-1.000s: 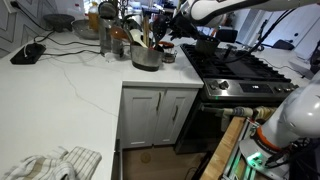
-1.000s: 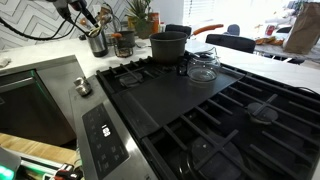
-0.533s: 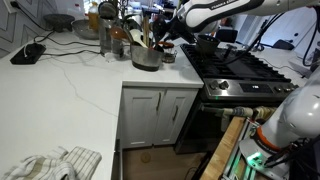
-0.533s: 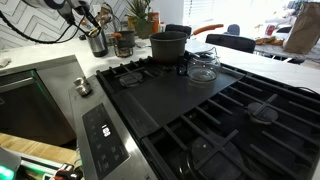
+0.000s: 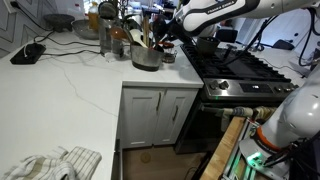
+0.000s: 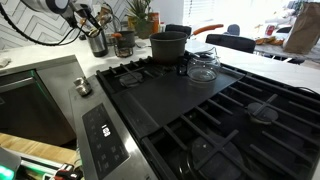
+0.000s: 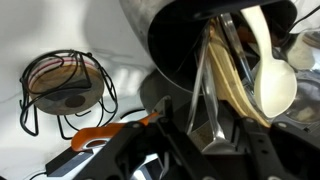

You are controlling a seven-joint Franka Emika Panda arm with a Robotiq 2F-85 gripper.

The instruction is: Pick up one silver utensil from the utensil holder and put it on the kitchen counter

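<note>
The utensil holder is a silver cylinder at the counter's corner beside the stove, also in the other exterior view. It holds wooden spoons and silver utensils. In the wrist view the holder fills the top, and a flat silver utensil sticks out toward the camera. My gripper is open, with this utensil's end between its spread fingers and gaps on both sides. In both exterior views the gripper hovers just above the holder. The white kitchen counter stretches in front.
Glass jars and a plant stand behind the holder. A black wire basket sits on the counter beside it. A dark pot and glass kettle stand on the black stove. A cloth lies at the counter's near edge.
The gripper has moved slightly down and toward the utensil holder. Nothing else has moved.
</note>
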